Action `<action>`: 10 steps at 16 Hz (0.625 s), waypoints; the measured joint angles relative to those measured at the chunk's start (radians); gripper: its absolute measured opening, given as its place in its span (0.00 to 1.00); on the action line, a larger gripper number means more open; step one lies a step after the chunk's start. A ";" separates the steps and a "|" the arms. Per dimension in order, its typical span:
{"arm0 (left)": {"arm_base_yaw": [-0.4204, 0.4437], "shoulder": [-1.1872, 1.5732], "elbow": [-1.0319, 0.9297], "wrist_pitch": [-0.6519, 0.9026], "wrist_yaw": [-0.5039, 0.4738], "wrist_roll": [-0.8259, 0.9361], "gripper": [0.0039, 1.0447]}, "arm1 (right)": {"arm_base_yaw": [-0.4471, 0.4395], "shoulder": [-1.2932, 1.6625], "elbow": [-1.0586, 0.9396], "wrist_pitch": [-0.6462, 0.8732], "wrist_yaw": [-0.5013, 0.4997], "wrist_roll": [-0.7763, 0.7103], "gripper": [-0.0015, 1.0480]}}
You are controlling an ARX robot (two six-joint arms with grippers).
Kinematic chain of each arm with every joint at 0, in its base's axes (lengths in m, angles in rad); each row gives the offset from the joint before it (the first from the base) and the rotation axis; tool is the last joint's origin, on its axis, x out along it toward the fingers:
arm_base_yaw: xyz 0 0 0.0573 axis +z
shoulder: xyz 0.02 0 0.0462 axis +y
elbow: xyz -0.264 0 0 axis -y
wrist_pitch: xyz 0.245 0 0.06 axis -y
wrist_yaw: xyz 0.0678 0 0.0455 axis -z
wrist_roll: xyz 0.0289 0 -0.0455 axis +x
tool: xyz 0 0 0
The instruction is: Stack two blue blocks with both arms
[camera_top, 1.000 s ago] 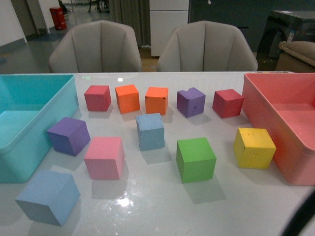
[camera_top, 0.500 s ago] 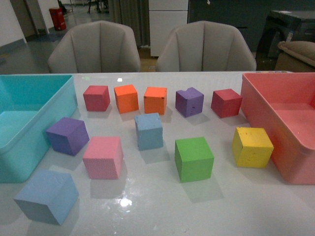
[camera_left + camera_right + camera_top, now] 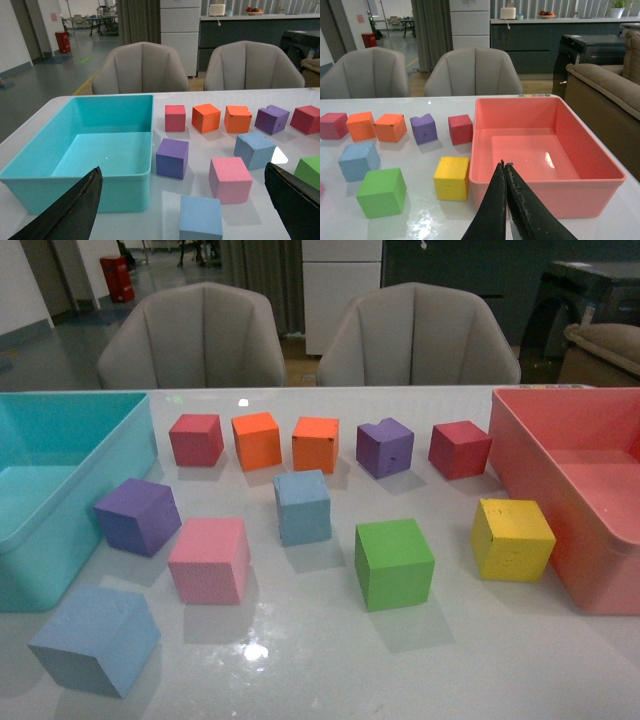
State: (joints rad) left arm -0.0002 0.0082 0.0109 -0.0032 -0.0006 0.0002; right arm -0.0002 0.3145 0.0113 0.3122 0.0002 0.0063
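Observation:
Two pale blue blocks lie on the white table: one in the middle (image 3: 303, 506), one at the front left (image 3: 95, 640). Neither arm shows in the front view. In the left wrist view my left gripper (image 3: 182, 167) is open and empty, its fingers (image 3: 75, 210) spread wide on either side of the near blue block (image 3: 201, 217); the other blue block (image 3: 254, 149) lies beyond. In the right wrist view my right gripper (image 3: 503, 164) is shut and empty, in front of the pink bin's near wall; the middle blue block (image 3: 358, 160) lies far off to its side.
A teal bin (image 3: 60, 490) stands at the left and a pink bin (image 3: 560, 490) at the right. Pink (image 3: 209, 560), green (image 3: 394, 562), yellow (image 3: 512, 538), purple (image 3: 137, 515), red and orange cubes surround the blue blocks. Two chairs stand behind the table.
A dark part of the right arm at the front view's lower right corner has left the picture. The blocks have not moved.

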 joint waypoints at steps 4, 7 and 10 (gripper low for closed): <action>0.000 0.000 0.000 0.000 0.000 0.000 0.94 | 0.000 -0.101 0.000 -0.097 0.000 0.000 0.02; 0.000 0.000 0.000 0.000 0.000 0.000 0.94 | 0.000 -0.118 0.000 -0.114 0.000 0.000 0.02; 0.000 0.000 0.000 0.000 0.000 0.000 0.94 | 0.000 -0.184 0.001 -0.202 0.000 0.000 0.02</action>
State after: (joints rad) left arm -0.0002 0.0082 0.0109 -0.0032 -0.0002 0.0002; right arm -0.0002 0.1307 0.0124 0.1104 0.0002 0.0063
